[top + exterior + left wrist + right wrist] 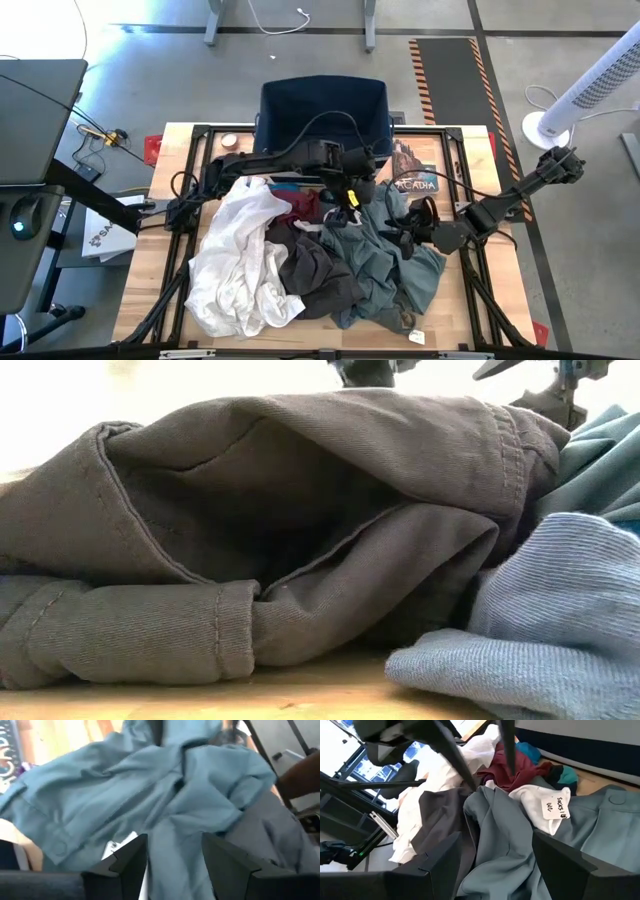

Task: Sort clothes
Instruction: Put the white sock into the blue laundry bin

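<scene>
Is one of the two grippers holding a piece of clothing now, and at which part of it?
Nothing is held: left gripper and right gripper both stand open over the grey-green shirt, with no fabric between the fingers.

White garment (235, 265), grey-brown trousers (315, 275), grey-green shirt (385, 265), seemingly maroon piece (512, 767)

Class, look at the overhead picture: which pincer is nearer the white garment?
Left. The left pincer hangs over the pile's middle, well to the right of the white garment; the right pincer sits farther off, over the grey-green shirt.
</scene>
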You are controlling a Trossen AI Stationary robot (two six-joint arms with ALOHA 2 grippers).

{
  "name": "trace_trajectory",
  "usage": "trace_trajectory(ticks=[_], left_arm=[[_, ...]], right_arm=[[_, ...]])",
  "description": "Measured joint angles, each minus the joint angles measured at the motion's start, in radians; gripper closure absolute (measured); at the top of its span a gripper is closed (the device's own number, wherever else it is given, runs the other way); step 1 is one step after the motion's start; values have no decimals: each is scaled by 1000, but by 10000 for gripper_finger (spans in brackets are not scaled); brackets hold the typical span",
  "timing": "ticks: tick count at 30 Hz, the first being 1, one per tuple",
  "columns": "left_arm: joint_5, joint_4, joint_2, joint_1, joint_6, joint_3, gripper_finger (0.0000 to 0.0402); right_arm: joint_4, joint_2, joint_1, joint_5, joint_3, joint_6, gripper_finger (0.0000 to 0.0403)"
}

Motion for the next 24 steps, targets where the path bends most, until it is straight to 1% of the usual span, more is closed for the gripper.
trace_trajectory(ticks=[5,9,12,19,24], left_arm=[[-27,-18,57,33,-2,0,238],[-51,-77,115,30,48,0,243],[-60,-69,149,25,61,0,243],[-181,24,158,9,96,0,243],[-185,27,162,-28,151,0,243]], right_arm=[[3,0,13,19,0,10,163],[4,0,13,19,0,18,163],[4,0,13,19,0,18,163],[2,0,12,19,0,17,163],[-1,0,12,19,0,8,163]])
